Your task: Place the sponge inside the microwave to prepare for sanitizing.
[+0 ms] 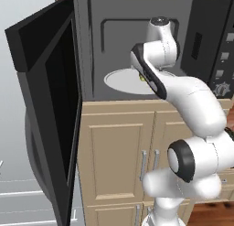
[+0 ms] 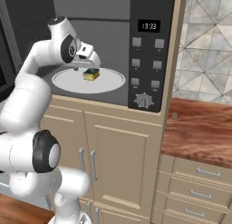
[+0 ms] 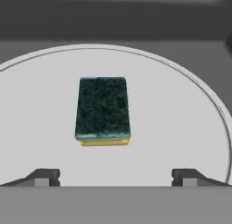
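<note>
The microwave [image 2: 113, 51] sits built into light wooden cabinets [image 2: 118, 155], its dark door [image 1: 48, 106] swung wide open to the left. On its right side runs a control panel [image 2: 148, 55] with a lit display, buttons and a dial. Right of the cabinets, a reddish wooden countertop [image 2: 199, 128] lies over drawers before a tiled wall [image 2: 208, 41]. Nothing blocks the oven's opening besides the arm itself.

The white arm bends upward from the base and reaches into the grey cavity, its hand tilted down over the white turntable [image 3: 172, 109]. The gripper [image 3: 115, 175] hovers just above the plate with its fingers spread wide apart, holding nothing.

The sponge [image 3: 103, 109] rests flat near the middle of the turntable, green layer up, a thin yellow strip showing beneath. It lies between and ahead of the fingertips, touching neither.
</note>
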You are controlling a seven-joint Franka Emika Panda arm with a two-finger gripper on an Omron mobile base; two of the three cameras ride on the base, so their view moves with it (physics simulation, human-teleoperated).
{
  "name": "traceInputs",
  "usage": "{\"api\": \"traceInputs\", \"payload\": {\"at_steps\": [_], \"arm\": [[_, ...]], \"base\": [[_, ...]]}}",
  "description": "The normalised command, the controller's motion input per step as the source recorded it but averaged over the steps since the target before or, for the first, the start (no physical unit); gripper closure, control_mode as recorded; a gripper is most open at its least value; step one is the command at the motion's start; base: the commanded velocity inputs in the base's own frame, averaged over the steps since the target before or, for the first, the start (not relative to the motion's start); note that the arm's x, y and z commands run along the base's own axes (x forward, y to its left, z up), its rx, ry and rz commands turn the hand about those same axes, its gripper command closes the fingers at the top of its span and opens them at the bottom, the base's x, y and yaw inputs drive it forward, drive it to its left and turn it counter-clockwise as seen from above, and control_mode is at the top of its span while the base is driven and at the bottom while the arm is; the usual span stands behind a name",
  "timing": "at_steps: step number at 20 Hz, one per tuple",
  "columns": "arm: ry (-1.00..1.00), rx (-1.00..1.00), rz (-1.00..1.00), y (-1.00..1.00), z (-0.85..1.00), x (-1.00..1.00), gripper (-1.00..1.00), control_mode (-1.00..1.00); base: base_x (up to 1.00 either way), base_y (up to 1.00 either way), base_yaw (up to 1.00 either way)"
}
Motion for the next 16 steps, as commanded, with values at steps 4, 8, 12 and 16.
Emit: {"api": "traceInputs", "payload": {"at_steps": [4, 8, 12, 16], "arm": [[-0.02, 0.00, 0.00, 0.00, 0.61, -1.00, -1.00, -1.00], [0.00, 0.00, 0.00, 0.00, 0.35, -1.00, -1.00, -1.00], [0.00, 0.00, 0.00, 0.00, 0.15, -1.00, -1.00, -1.00], [-0.01, 0.00, 0.00, 0.00, 0.01, -1.00, -1.00, -1.00]], "base": [[0.00, 0.00, 0.00], [0.00, 0.00, 0.00], [0.00, 0.00, 0.00], [0.00, 0.00, 0.00]]}}
